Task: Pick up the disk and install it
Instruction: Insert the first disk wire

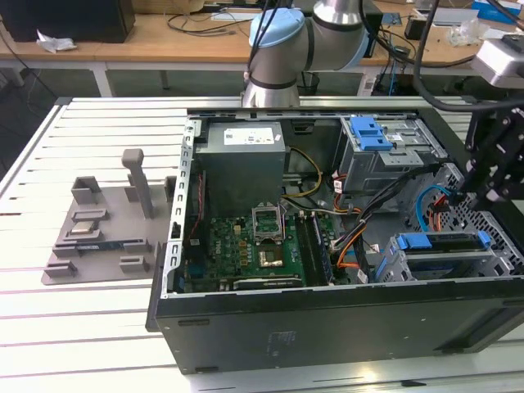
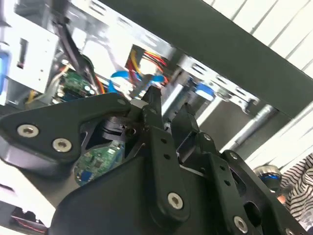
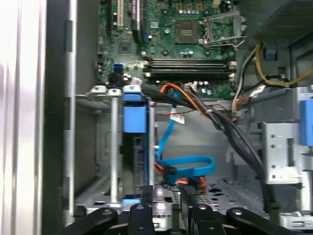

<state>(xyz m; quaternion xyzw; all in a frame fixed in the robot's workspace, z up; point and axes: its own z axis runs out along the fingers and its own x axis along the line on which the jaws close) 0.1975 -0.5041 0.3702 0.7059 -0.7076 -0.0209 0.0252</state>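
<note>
Disk [image 1: 442, 243]: seated in the lower drive cage [image 1: 491, 266] of the computer case [image 1: 327, 323] — blue rail showing on top.
Gripper [image 2: 168, 115]: above that cage at the exterior view's right — fingers [image 2: 156, 122] slightly apart, holding nothing.
Motherboard [image 1: 246, 250]: mid-case.

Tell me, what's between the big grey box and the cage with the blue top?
Yellow and black wires run between the power supply and the blue-topped drive cage, seen in the exterior view.
</note>
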